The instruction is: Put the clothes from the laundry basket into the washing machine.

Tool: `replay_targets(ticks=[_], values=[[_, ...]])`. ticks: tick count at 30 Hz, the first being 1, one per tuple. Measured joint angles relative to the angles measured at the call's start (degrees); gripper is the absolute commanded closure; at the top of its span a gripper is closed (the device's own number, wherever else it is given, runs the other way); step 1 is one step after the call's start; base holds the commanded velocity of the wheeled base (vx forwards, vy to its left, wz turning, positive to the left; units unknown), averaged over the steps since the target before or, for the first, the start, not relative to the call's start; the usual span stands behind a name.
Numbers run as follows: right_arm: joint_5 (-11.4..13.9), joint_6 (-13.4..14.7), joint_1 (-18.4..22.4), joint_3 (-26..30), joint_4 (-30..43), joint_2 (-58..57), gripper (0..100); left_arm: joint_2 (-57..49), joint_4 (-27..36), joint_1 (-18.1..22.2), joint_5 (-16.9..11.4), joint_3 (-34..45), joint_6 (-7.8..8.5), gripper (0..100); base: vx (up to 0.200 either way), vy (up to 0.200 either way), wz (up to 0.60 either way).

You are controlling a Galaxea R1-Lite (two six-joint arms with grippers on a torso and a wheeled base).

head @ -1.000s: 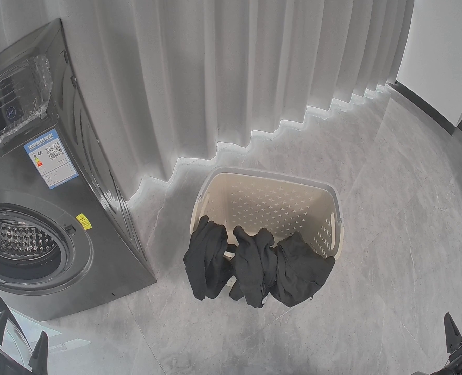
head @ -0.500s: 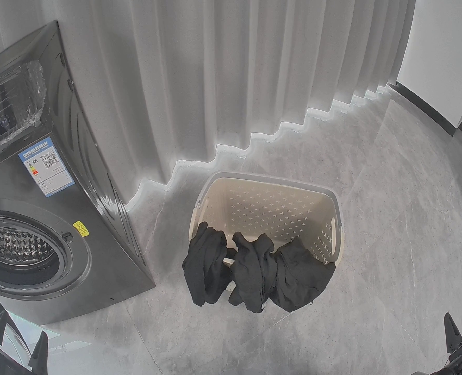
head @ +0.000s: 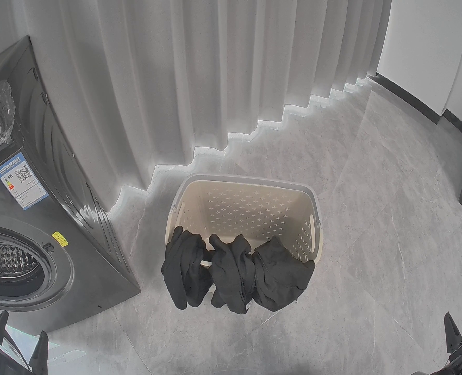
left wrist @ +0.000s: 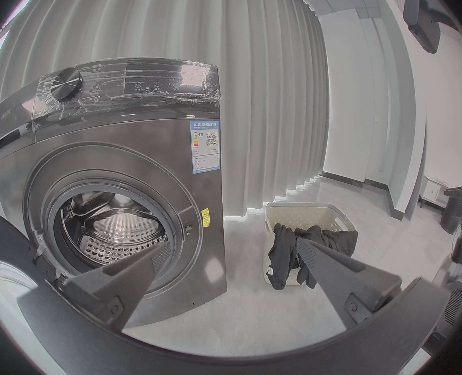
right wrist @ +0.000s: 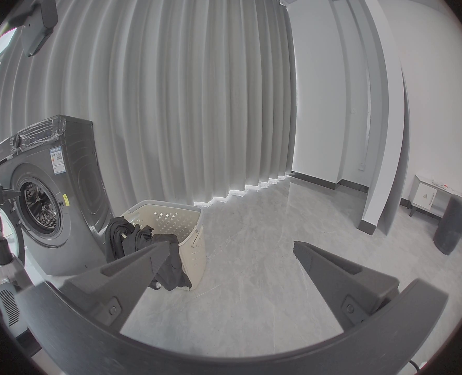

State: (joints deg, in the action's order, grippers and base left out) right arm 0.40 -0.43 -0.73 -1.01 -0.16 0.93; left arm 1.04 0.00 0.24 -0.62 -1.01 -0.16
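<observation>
Black clothes (head: 236, 274) hang over the near rim of the cream laundry basket (head: 252, 179), beside the open washing machine (head: 80, 225). My left end effector (left wrist: 228, 266) and right end effector (right wrist: 231, 272) are both spread and empty. I judge the first pickup is pending; next I must reach down to the garments.
</observation>
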Motion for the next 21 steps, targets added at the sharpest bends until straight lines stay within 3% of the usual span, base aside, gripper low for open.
replay_targets(ticks=[6,21], values=[[0.0,0.0,0.0,0.0,0.0,0.0,0,0.0,0.0,0.0,0.0,0.0,-0.05,0,-0.200,0.000,0.00],[0.0,0.0,0.0,0.0,0.0,0.0,0,0.0,0.0,0.0,0.0,0.0,0.21,0,0.000,0.000,0.00]])
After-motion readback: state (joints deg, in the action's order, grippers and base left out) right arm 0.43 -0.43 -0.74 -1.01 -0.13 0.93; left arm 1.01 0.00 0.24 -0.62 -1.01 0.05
